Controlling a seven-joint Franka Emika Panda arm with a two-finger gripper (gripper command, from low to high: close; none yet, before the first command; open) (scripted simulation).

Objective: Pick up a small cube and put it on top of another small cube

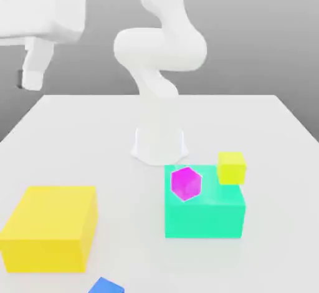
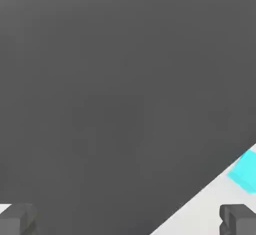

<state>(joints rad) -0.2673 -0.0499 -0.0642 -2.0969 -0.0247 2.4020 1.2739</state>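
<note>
Since my gripper [image 2: 128, 219] hangs wide open and empty, high off the table [image 2: 200, 214], I'd swing toward the small cube [image 2: 246, 171] — just past the table's edge — centre over it, then descend.

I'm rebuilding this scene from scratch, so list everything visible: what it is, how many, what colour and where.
table: 1, white, carries all the objects and the arm's base
large yellow block: 1, yellow, near corner on the exterior view's left
large teal-green block: 1, teal-green, in front of the arm's base
magenta cube: 1, magenta, tilted, at the teal-green block's upper left part
yellow-green cube: 1, yellow-green, at the teal-green block's far right corner
blue cube: 1, darker blue, at the near edge of the exterior view, cut off
small cyan cube: 1, cyan, on the table's white surface near its edge in the hand view
robot arm: 1, white, base at mid table
gripper: 1, dark grey fingers, open, holding nothing
</note>
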